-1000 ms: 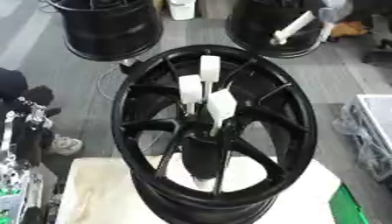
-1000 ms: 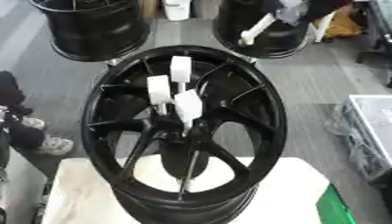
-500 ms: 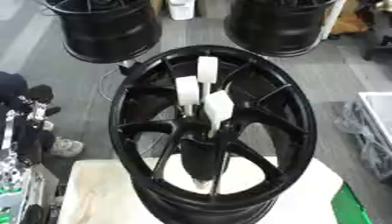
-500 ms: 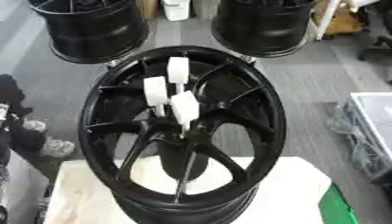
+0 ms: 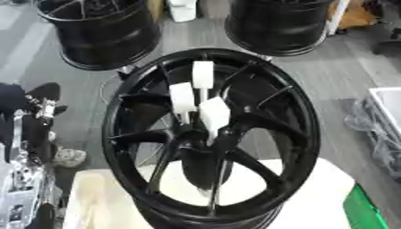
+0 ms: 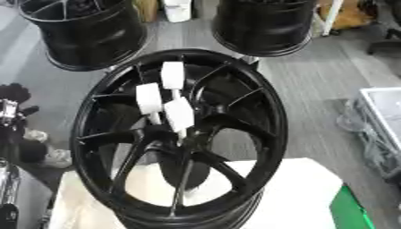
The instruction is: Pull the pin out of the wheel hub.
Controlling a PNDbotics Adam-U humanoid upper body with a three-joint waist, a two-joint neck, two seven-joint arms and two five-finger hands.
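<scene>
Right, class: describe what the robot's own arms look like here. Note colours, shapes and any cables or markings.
Only the left arm shows, running down the left edge of both views. It is mostly black casing with shiny silver metal joints and brackets, blocky and mechanical in shape. No cables or markings can be made out. The right arm is out of view.

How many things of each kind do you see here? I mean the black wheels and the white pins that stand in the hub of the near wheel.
Black wheels: 3, the near wheel, the far left wheel and the far right wheel.
White pins: 3, the top pin, the left pin and the right pin.
Total: 6.
</scene>
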